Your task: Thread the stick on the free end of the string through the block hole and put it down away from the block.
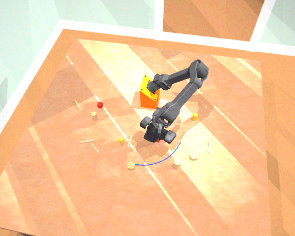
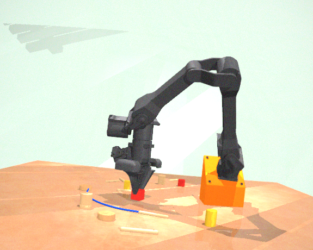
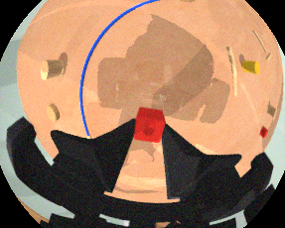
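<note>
no writing or labels can be read. the claw (image 2: 137, 191) is closed on a small red cube (image 2: 137, 194) sitting on the table (image 2: 44, 233). the stick (image 2: 153, 214) on the blue string (image 2: 112, 206) lies nearby, untouched.

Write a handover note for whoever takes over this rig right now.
Gripper: shut on a small red cube at table level, not the job's stick.
Stick: lying on the table at the end of the blue string, untouched.
Button: on the table at the string's other end.
Block with hole: I cannot pick it out.
Done: nothing.
Left: release the cube, grasp the stick, thread, set it down.
</note>
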{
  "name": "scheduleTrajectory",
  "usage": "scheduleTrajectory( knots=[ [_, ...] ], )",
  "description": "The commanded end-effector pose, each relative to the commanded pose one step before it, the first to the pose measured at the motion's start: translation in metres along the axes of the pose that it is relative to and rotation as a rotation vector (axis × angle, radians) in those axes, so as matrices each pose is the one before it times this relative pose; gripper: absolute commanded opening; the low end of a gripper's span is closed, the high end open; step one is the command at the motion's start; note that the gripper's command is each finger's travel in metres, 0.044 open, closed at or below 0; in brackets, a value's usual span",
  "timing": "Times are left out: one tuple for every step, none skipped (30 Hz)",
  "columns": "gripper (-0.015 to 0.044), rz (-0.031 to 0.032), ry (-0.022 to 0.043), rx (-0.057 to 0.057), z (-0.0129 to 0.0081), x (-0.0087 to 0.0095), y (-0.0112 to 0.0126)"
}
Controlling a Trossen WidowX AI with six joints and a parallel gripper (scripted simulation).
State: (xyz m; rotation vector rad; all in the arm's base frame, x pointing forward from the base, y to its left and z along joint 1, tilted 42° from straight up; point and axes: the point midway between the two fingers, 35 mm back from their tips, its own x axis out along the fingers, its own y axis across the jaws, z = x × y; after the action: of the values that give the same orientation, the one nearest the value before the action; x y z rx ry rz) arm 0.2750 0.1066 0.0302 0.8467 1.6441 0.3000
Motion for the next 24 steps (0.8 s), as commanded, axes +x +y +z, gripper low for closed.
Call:
scheduleTrajectory(
  knots=[
    [0.0000,0.00037,-0.00336,-0.0032,0.00089,-0.00343,0.00007],
    [0.0000,-0.00004,0.00001,0.0000,-0.00001,-0.00065,-0.00001],
    [0.0000,-0.00004,0.00001,0.0000,-0.00001,-0.00065,-0.00001],
    [0.0000,-0.00004,0.00001,0.0000,-0.00001,-0.00065,-0.00001],
    [0.0000,-0.00004,0.00001,0.0000,-0.00002,-0.00065,-0.00001],
    [0.0000,-0.00003,0.00001,0.0000,-0.00001,-0.00053,-0.00001],
    [0.0000,-0.00002,0.00001,0.0000,-0.00001,-0.00032,-0.00001],
    [0.0000,-0.00038,-0.00252,-0.0001,-0.00015,0.00005,-0.00001],
    [0.0000,-0.00073,-0.00207,-0.0001,-0.00015,0.00009,-0.00002],
    [0.0000,-0.00213,-0.00622,-0.0004,-0.00045,0.00026,-0.00007],
    [0.0000,-0.00263,-0.00809,-0.0005,-0.00058,0.00032,-0.00008],
    [0.0000,-0.00363,-0.01206,-0.0007,-0.00085,0.00046,-0.00011],
    [0.0000,-0.00370,-0.01359,-0.0007,-0.00093,0.00047,-0.00011],
    [0.0000,-0.00351,-0.01455,-0.0006,-0.00097,0.00046,-0.00010],
    [0.0000,-0.00322,-0.01539,-0.0005,-0.00099,0.00044,-0.00009],
    [0.0000,-0.00278,-0.01571,-0.0004,-0.00099,0.00039,-0.00007],
    [0.0000,-0.00230,-0.01584,-0.0002,-0.00097,0.00035,-0.00005],
    [0.0000,-0.00182,-0.01601,-0.0001,-0.00095,0.00030,-0.00004],
    [0.0000,-0.00132,-0.01612,0.0001,-0.00094,0.00025,-0.00002],
    [0.0000,-0.00083,-0.01626,0.0002,-0.00092,0.00021,0.00000],
    [0.0000,-0.00034,-0.01634,0.0004,-0.00090,0.00016,0.00002],
    [0.0000,0.00016,-0.01646,0.0005,-0.00089,0.00011,0.00003],
    [0.0000,0.00066,-0.01652,0.0007,-0.00087,0.00006,0.00005],
    [0.0000,0.00117,-0.01661,0.0009,-0.00086,0.00002,0.00007]
  ],
)
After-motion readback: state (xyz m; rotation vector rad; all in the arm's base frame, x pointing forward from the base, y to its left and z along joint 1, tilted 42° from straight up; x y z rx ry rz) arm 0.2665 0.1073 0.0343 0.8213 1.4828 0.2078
